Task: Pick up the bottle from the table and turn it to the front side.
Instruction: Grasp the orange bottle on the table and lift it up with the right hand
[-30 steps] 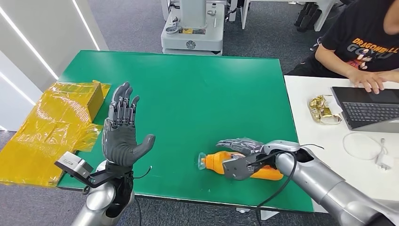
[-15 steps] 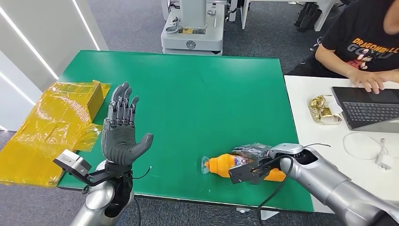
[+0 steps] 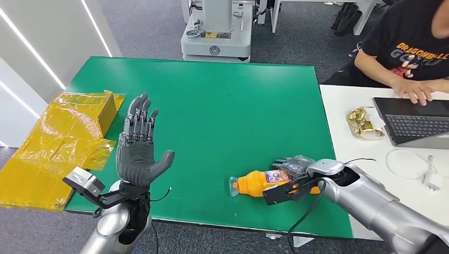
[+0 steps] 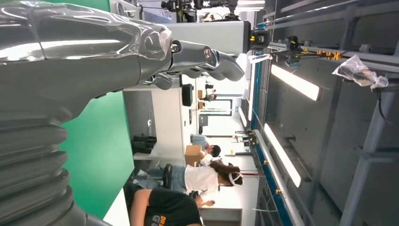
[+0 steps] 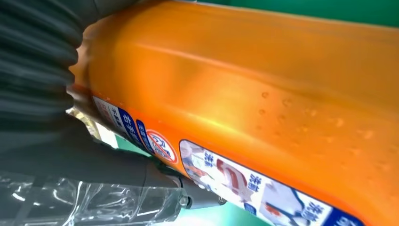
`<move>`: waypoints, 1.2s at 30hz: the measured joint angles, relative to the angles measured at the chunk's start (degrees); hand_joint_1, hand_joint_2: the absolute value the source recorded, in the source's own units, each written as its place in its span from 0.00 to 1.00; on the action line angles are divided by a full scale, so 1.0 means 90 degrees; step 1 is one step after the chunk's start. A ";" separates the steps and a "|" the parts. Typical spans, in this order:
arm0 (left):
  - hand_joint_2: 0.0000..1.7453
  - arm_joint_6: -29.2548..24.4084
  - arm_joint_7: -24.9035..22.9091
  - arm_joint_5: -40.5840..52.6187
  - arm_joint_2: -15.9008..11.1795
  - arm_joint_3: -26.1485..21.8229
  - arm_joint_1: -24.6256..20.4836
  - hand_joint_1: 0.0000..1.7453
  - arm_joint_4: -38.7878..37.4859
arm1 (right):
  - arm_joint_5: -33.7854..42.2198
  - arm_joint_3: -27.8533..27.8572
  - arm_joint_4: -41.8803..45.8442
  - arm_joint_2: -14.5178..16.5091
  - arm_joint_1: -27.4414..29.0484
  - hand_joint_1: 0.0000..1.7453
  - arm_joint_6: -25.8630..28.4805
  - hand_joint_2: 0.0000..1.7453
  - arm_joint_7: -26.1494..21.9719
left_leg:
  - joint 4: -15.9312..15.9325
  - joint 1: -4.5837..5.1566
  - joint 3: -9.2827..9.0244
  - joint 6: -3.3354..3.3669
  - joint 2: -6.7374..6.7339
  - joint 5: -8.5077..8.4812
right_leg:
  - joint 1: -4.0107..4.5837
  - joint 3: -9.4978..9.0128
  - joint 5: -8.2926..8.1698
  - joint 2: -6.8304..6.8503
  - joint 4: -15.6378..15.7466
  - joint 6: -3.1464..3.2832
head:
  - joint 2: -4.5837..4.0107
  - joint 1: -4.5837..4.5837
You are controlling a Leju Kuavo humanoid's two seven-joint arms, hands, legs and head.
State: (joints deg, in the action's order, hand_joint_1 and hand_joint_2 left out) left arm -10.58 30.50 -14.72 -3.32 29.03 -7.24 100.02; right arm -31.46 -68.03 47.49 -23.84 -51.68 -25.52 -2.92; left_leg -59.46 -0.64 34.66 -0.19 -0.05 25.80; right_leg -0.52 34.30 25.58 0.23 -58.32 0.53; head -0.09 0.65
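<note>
An orange bottle [image 3: 254, 183] with a clear cap lies on its side near the front right of the green table [image 3: 212, 106], cap pointing left. My right hand [image 3: 294, 168] is open at its rear half, fingers out straight, and a printed label shows beside them. In the right wrist view the orange bottle [image 5: 263, 94] is very close, with dark fingers [image 5: 94, 165] held out straight beside the label. I cannot tell whether the bottle touches the table. My left hand [image 3: 136, 145] is raised upright over the front left edge, palm out, fingers apart and holding nothing; the left hand [image 4: 94, 56] also appears in its wrist view.
A yellow plastic-wrapped box [image 3: 63, 137] hangs off the table's left edge. A white table to the right holds a laptop [image 3: 418, 121], gold-wrapped packets [image 3: 362, 123] and a white cable [image 3: 413, 164]. A person [image 3: 407, 47] sits there typing. A grey machine base [image 3: 217, 32] stands beyond the far edge.
My right hand has come down at the bottle, still open, and the bottle has shifted slightly right. The left hand has hardly moved.
</note>
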 joint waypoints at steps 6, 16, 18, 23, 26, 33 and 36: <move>1.00 0.0049 -0.0061 0.0027 0.0062 0.0000 0.0000 0.00 0.0001 | -0.0121 -0.0006 0.0105 -0.0116 0.0019 0.46 0.0112 1.00 0.0117 | -0.0001 0.0001 0.0001 0.0000 0.0000 0.0000 | -0.0001 0.0000 0.0000 0.0000 0.0002 0.0000 | 0.0000 -0.0001; 1.00 0.0145 -0.0131 0.0122 0.0170 0.0000 -0.0001 0.00 0.0001 | -0.0332 0.0066 0.0236 -0.0210 0.0078 1.00 0.0375 1.00 0.0075 | -0.0001 0.0000 0.0000 0.0000 0.0000 0.0000 | 0.0000 0.0000 0.0000 0.0000 0.0001 -0.0001 | 0.0000 0.0000; 1.00 0.0154 -0.0132 0.0141 0.0191 -0.0001 -0.0001 0.00 0.0002 | -0.0421 0.0119 0.0236 -0.0208 0.0122 1.00 0.0517 1.00 0.0086 | 0.0000 0.0000 0.0003 0.0000 0.0001 0.0000 | 0.0000 -0.0001 0.0000 0.0002 0.0000 -0.0001 | 0.0000 0.0000; 1.00 0.0143 -0.0134 0.0239 0.0230 -0.0008 0.0010 0.00 0.0002 | -0.0656 0.0468 0.0236 -0.0059 0.0386 1.00 0.1528 1.00 0.0159 | 0.0000 0.0000 0.0006 0.0000 0.0002 0.0000 | 0.0000 0.0000 0.0000 0.0003 -0.0001 -0.0001 | 0.0000 -0.0001; 1.00 0.0125 -0.0134 0.0268 0.0245 -0.0012 0.0021 0.00 0.0002 | -0.0590 0.0818 0.0249 0.0073 0.0584 1.00 0.2017 1.00 0.0161 | 0.0000 -0.0001 0.0007 0.0000 0.0003 0.0000 | 0.0001 0.0000 0.0000 0.0004 0.0000 -0.0001 | 0.0000 0.0000; 1.00 0.0044 -0.0134 0.0303 0.0259 -0.0019 0.0119 0.00 0.0004 | -0.0361 0.1893 0.0656 0.0375 0.1308 1.00 0.3750 1.00 0.0178 | 0.0002 -0.0001 0.0011 0.0000 0.0005 0.0000 | 0.0001 0.0005 0.0001 0.0009 0.0000 -0.0001 | 0.0000 0.0001; 1.00 0.0015 -0.0151 0.0304 0.0290 -0.0019 0.0130 0.00 0.0004 | -0.0141 0.2351 0.0897 0.0469 0.1652 1.00 0.4479 1.00 0.0073 | 0.0002 -0.0001 0.0014 0.0000 0.0015 0.0000 | 0.0001 0.0005 0.0003 0.0019 0.0001 -0.0002 | 0.0000 -0.0001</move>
State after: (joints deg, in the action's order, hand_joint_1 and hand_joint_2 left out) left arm -10.45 29.14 -11.98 -0.71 28.86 -6.07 100.06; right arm -32.73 -46.87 55.56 -19.62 -36.81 14.79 -2.26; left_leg -59.44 -0.65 34.78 -0.19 0.08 25.80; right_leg -0.51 34.34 25.60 0.41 -58.31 0.51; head -0.09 0.64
